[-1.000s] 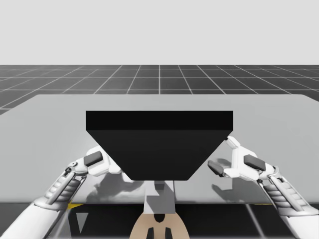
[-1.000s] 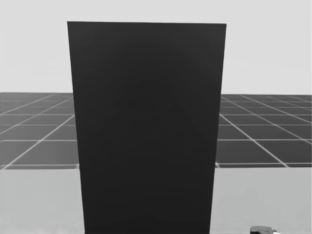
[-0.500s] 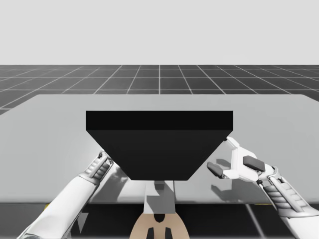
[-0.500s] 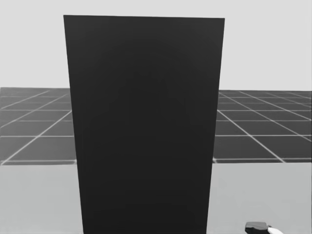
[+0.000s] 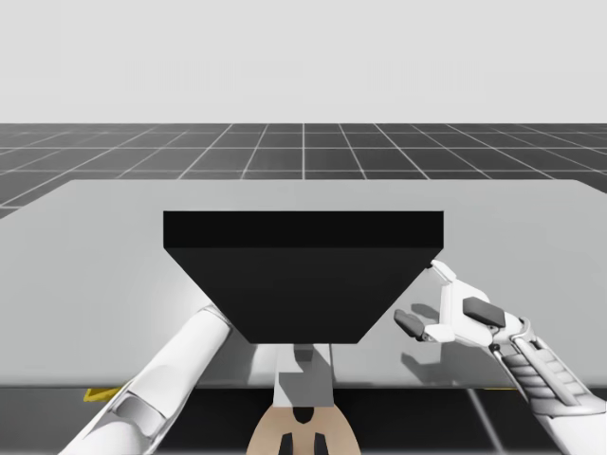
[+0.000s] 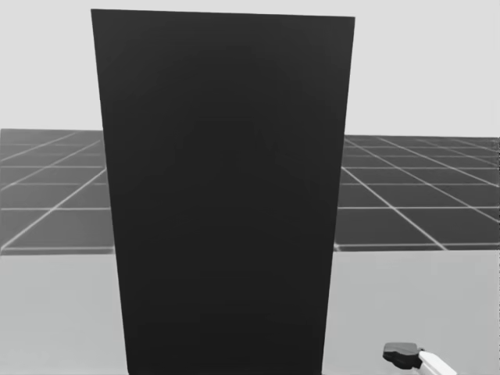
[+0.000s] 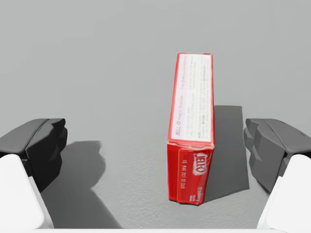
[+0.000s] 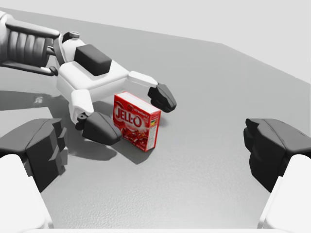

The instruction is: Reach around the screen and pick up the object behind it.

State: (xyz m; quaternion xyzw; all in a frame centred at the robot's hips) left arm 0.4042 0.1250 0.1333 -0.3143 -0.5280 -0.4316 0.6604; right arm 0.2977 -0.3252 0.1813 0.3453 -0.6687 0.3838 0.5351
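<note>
A red box [image 7: 191,131] stands on its narrow edge on the grey table behind the tall black screen [image 5: 303,275]. In the left wrist view it sits between the open fingers of my left gripper [image 7: 155,141], nearer one finger and touching neither. The right wrist view shows the same box [image 8: 141,127] with my left gripper [image 8: 133,115] straddling it, one dark fingertip [image 8: 163,97] on each side. My left arm [image 5: 175,365] runs in under the screen, which hides its hand. My right gripper [image 5: 424,297] hangs open beside the screen's right edge, well short of the box.
The screen [image 6: 223,195] blocks the middle of the head view, where one dark fingertip [image 6: 402,353] of an arm pokes in low at the right. The grey table [image 5: 531,218] stretches wide on both sides of the screen and beyond it.
My left arm has pushed forward behind the screen, taking its gripper out of the high view. My head has turned slightly. The right arm has barely moved.
</note>
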